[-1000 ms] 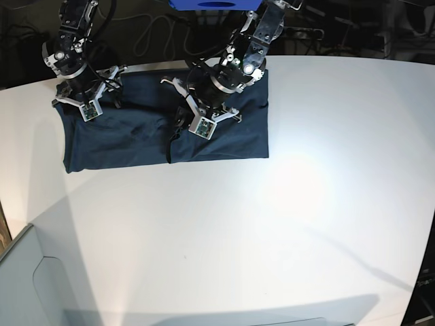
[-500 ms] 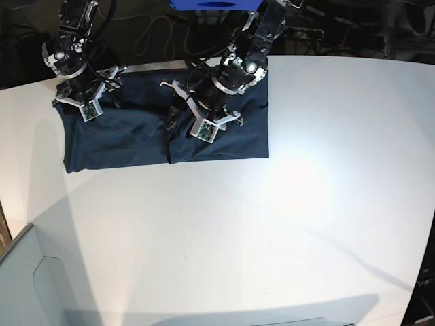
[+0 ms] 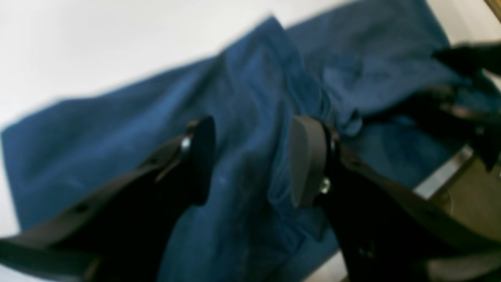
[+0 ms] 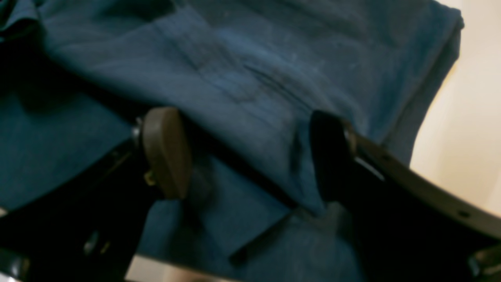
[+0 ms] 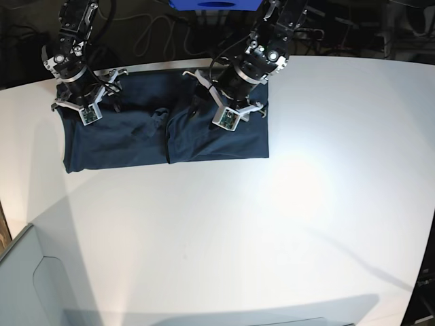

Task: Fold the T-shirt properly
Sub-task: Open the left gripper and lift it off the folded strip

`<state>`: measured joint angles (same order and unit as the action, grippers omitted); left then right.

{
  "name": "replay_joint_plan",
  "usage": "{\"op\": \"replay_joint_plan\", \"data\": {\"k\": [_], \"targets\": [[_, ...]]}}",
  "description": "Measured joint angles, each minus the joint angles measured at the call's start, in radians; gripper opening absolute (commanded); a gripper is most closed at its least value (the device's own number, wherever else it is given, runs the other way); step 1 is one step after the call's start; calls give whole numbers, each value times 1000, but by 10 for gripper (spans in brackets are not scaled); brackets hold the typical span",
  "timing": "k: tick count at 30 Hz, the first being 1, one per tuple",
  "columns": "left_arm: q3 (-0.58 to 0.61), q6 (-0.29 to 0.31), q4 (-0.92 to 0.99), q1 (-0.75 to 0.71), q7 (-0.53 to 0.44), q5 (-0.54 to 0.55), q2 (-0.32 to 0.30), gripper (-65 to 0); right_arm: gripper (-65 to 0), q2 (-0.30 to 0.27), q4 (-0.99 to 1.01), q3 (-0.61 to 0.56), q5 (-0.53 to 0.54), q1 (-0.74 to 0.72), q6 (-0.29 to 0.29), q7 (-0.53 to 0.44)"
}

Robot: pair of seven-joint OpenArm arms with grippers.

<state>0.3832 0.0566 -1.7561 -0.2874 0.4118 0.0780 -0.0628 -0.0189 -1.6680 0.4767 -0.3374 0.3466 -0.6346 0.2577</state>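
Observation:
The dark teal-blue T-shirt (image 5: 136, 139) lies as a wide band at the back left of the white table (image 5: 272, 224), with a small raised pucker (image 5: 160, 114) near its middle. My left gripper (image 5: 202, 102) is open above the shirt's right half. In the left wrist view the left gripper (image 3: 252, 160) is empty, with wrinkled cloth (image 3: 254, 90) beneath it. My right gripper (image 5: 102, 95) is open over the shirt's left end. In the right wrist view the right gripper (image 4: 246, 156) straddles a fold ridge of the cloth (image 4: 254, 78) without closing on it.
The shirt's back edge lies close to the table's far edge (image 5: 156, 66). A blue object (image 5: 214, 3) and cables (image 5: 153, 30) sit behind the table. A grey box (image 5: 20, 285) stands at the front left corner.
My left gripper has drawn back from the shirt's middle toward the right and the far edge. A small pucker of cloth now stands at the middle. The right arm has barely moved.

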Motion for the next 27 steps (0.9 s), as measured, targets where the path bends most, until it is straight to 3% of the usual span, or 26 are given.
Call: {"op": "replay_joint_plan", "data": {"k": [13, 22, 27], "targets": [[284, 0, 179, 98, 1, 0, 23, -354, -200, 9, -138, 47, 0, -3, 0, 1], [288, -1, 39, 96, -1, 1, 26, -354, -193, 13, -115, 163, 2, -66, 1, 3], [279, -3, -98, 53, -3, 6, -57, -354, -141, 9, -5, 185, 2, -99, 0, 2]]}}
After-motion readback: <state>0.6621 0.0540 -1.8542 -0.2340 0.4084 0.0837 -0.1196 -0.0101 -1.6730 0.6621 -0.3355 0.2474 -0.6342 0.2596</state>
